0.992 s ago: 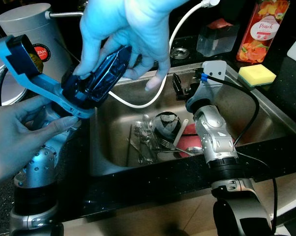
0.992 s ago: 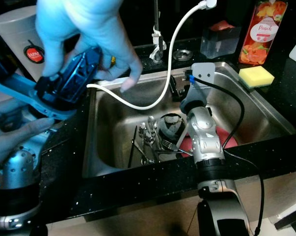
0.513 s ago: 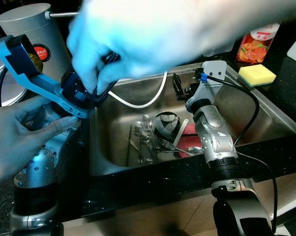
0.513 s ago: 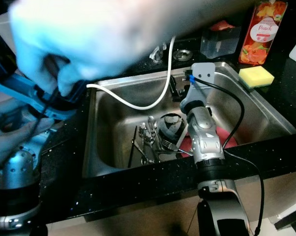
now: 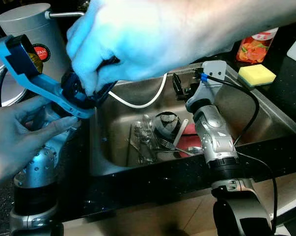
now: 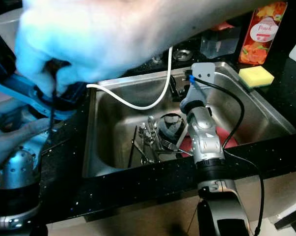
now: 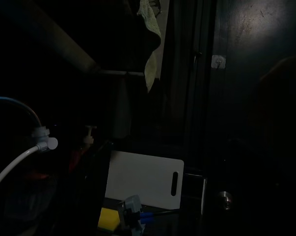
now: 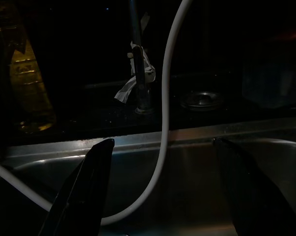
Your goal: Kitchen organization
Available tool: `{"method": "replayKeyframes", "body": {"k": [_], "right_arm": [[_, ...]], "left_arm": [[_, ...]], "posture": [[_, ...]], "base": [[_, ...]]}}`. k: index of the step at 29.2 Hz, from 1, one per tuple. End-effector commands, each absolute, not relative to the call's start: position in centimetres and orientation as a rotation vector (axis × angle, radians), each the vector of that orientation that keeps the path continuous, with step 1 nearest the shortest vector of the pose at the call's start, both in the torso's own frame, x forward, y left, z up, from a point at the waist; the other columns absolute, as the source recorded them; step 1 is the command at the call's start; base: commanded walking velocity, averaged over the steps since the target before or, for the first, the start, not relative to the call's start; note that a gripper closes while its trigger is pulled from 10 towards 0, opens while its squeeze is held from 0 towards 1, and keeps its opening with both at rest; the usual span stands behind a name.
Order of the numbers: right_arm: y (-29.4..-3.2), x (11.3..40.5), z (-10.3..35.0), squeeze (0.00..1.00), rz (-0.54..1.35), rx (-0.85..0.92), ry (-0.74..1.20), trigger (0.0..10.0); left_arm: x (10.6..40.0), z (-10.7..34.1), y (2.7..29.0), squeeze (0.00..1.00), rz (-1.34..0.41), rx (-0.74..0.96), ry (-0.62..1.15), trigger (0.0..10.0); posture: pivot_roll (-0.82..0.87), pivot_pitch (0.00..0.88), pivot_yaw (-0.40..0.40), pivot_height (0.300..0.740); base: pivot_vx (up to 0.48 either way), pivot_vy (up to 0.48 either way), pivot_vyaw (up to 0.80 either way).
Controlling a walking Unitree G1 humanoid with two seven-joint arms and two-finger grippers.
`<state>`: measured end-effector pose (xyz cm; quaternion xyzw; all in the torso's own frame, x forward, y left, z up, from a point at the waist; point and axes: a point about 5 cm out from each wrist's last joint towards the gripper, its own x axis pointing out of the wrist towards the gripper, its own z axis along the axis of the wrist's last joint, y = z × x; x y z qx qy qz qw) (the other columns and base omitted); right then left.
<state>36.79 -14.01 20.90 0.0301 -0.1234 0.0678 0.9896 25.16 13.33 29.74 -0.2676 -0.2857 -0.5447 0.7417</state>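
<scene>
- Sink (image 5: pixel 265 105) is sitting in the black counter (image 5: pixel 152 182), holding the task items: cutlery (image 5: pixel 144 140) piled on the bottom, a dark cup (image 5: pixel 166 124) and a red plate (image 5: pixel 189 140) just beside it.
- White hose (image 5: pixel 155 96) is looping down over the sink's back rim.
- Right gripper (image 8: pixel 160 189) is hovering over the sink, aimed at the back wall and faucet base (image 8: pixel 143 93); fingers (image 8: pixel 84 187) are spread wide apart, gripping nothing, with the hose hanging between them.
- Right arm (image 5: pixel 214 135) is reaching in over the front rim, black cable (image 5: pixel 251 105) trailing off its wrist.
- Left arm (image 5: pixel 37 172) is raised over the counter left of the sink; can't tell how its claw is set.
- A person's hand (image 5: pixel 138 39) is pressing on a dark unit (image 5: pixel 84 88) seated in a blue bracket (image 5: pixel 35 78) on the left wrist; a second hand (image 5: pixel 15 132) is steadying the arm from below.
- Yellow sponge (image 5: pixel 256 74) is lying on the counter right of the sink, peach bottle (image 5: pixel 253 44) standing behind it, clear container (image 6: pixel 220 42) near that.
- Silver pot (image 5: pixel 32 37) is standing at the far left.
- Left wrist view is very dark: white cutting board (image 7: pixel 145 179) is leaning upright.
</scene>
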Motion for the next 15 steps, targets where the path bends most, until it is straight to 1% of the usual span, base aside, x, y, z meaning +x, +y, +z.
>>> {"method": "replayKeyframes", "body": {"k": [1, 15], "right_arm": [[-13.68, 36.85, 21.14, 0.00, 0.144, 0.066, -0.256, 10.0], [-13.72, 36.88, 21.18, 0.00, 0.145, 0.064, -0.259, 10.0]], "left_arm": [[25.18, 29.60, 13.02, 0.00, -1.202, -0.580, -0.619, 10.0], [25.32, 29.65, 12.95, 0.00, -1.202, -0.579, -0.621, 10.0]], "posture": [[-0.08, 0.000, 0.091, 0.740], [-0.08, 0.000, 0.088, 0.740]], "base": [[0.000, 0.000, 0.00], [0.000, 0.000, 0.00]]}}
